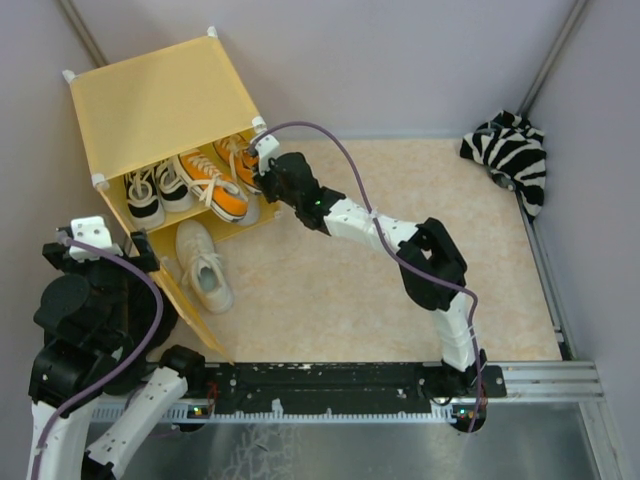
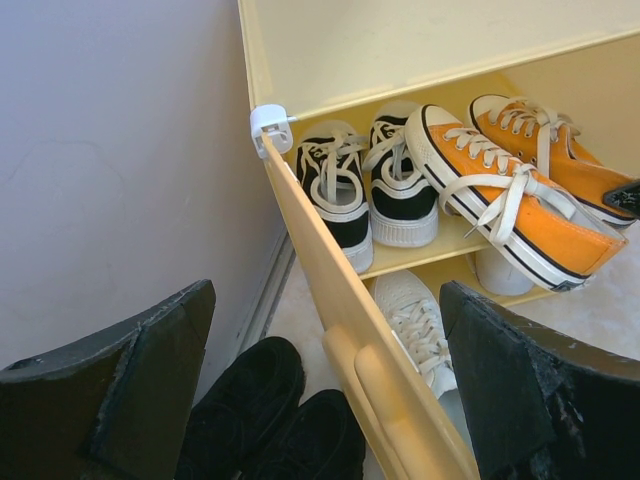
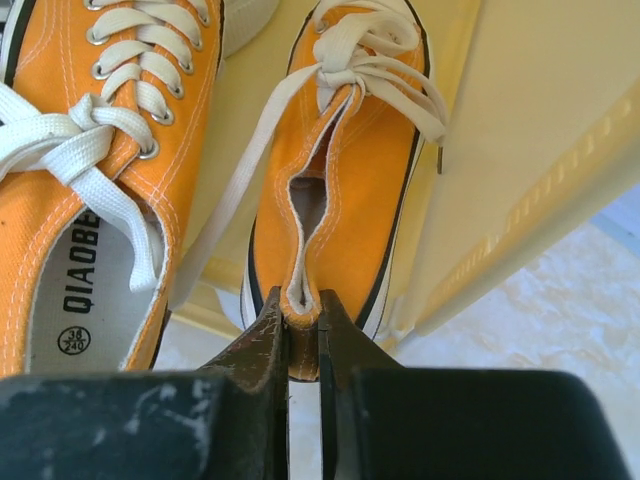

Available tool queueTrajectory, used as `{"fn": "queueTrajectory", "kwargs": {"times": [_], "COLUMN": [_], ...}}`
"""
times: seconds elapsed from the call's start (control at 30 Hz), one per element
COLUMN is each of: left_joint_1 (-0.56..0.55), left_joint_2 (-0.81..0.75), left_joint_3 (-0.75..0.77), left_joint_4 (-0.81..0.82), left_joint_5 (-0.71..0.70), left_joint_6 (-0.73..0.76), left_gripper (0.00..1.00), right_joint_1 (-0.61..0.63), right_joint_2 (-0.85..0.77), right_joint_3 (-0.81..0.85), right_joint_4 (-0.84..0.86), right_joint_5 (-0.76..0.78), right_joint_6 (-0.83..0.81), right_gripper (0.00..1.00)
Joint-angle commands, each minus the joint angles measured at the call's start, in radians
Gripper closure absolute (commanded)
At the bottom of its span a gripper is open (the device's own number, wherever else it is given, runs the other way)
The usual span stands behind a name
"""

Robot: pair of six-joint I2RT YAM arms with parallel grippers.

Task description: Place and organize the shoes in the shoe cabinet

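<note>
Right gripper (image 3: 303,335) is pinched shut on the heel collar of the right-hand orange canvas lace-up sneaker (image 3: 340,190), which lies on the inner shelf of the big yellow plastic-panel shoe cabinet (image 1: 160,100), close to the cabinet's side wall and beside its orange twin (image 3: 90,180). Soft canvas buckles under the fingers, so the shoe looks light and floppy at the upper; the rubber sole rim would likely give a firmer hold, and the loose white laces could snag. Left gripper (image 2: 320,400) hangs spread open, holding nothing, above the cabinet's open embossed door (image 2: 340,330). A cream sneaker (image 1: 203,265) lies below the shelf
</note>
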Motion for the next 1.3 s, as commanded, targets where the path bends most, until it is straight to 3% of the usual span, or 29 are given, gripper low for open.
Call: {"fn": "queueTrajectory", "kwargs": {"times": [0.0, 0.17, 0.4, 0.67, 0.93, 0.97, 1.03, 1.1, 1.27], "left_joint_1": [-0.005, -0.005, -0.005, -0.005, -0.007, -0.006, -0.007, -0.006, -0.006], "left_joint_2": [-0.015, -0.023, -0.021, -0.024, -0.018, -0.019, -0.016, -0.015, -0.009], "left_joint_3": [-0.005, -0.008, -0.011, -0.015, -0.019, -0.019, -0.018, -0.017, -0.009], "left_joint_4": [0.017, 0.018, 0.023, 0.028, 0.031, 0.033, 0.037, 0.042, 0.04], "left_joint_5": [-0.014, -0.019, -0.014, -0.018, -0.018, -0.02, -0.023, -0.023, -0.029], "left_joint_6": [-0.002, -0.001, 0.0, 0.013, 0.022, 0.024, 0.032, 0.036, 0.039], "left_gripper": [0.01, 0.01, 0.01, 0.01, 0.01, 0.01, 0.01, 0.01, 0.01], "right_joint_1": [0.001, 0.004, 0.03, 0.033, 0.033, 0.032, 0.034, 0.038, 0.047], "right_joint_2": [0.02, 0.018, 0.035, 0.174, 0.213, 0.201, 0.16, 0.114, 0.0], "right_joint_3": [0.068, 0.056, 0.003, 0.161, 0.192, 0.177, 0.117, 0.059, -0.02], "right_joint_4": [0.038, 0.126, 0.446, 0.427, 0.393, 0.39, 0.422, 0.446, 0.386], "right_joint_5": [-0.012, 0.128, 0.417, 0.457, 0.483, 0.483, 0.477, 0.468, 0.393], "right_joint_6": [0.004, 0.031, -0.06, -0.142, -0.151, -0.145, -0.135, -0.127, -0.095], "right_gripper": [1.0, 1.0, 1.0, 1.0, 1.0, 0.94, 0.59, 0.41, 0.3]}}
